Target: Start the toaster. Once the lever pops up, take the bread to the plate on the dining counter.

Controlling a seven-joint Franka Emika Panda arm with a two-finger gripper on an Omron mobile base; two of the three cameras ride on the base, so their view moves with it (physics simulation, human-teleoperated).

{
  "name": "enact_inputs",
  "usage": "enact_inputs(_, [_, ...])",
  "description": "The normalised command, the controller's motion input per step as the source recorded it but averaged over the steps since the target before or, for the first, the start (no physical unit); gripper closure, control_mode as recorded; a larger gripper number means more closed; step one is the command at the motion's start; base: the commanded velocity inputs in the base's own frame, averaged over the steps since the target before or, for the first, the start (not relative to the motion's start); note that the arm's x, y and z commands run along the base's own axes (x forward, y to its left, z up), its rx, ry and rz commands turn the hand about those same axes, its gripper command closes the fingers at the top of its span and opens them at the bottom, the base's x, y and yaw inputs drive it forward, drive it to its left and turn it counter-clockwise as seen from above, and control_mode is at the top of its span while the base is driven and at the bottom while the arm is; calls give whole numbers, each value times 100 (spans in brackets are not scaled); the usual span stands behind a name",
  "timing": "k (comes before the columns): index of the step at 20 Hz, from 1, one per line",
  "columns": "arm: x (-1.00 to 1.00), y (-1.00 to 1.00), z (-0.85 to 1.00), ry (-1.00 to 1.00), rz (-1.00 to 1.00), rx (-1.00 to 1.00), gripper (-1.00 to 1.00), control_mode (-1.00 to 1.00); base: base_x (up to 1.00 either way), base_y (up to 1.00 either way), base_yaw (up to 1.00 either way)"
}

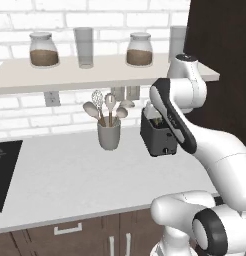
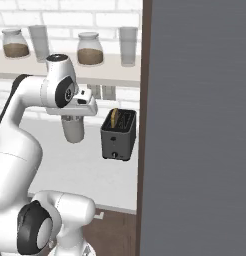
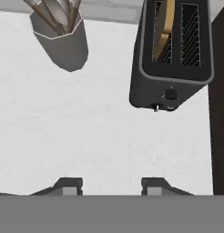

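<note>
We hover our tool (image 3: 111,184), tips spread and pinching nothing, above the desk (image 3: 86,132) short of the toaster (image 3: 170,68), bread (image 3: 165,25) upright in its left slot; step looks like starting it, so next we reach its front lever.

1. Toaster (image 3: 170,54): small black boxy unit w/ two top slots, upright on white worktop, close to dark panel on its right side. Small knob with pale mark low on front face, black lever above it.
2. Bread (image 3: 163,27): brown slice standing on edge in left slot, top protruding above slot. Right slot shows wire guides.
</note>
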Motion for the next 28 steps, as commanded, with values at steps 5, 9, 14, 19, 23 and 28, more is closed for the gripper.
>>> enact_inputs(5, [-1,-18,0,-8,0,7,-100,-100,0,0,0])
enact_inputs(9, [0,-46,0,-16,0,13,-100,-100,0,0,0])
enact_inputs(14, [0,-10,0,-14,0,6,-100,-100,0,0,0])
enact_inputs(19, [1,0,0,-10,0,0,100,-100,0,0,0])
enact_inputs(23, [9,3,0,0,-1,-10,100,-100,0,0,0])
enact_inputs(28, [26,0,-18,3,-3,-22,100,-100,0,0,0])
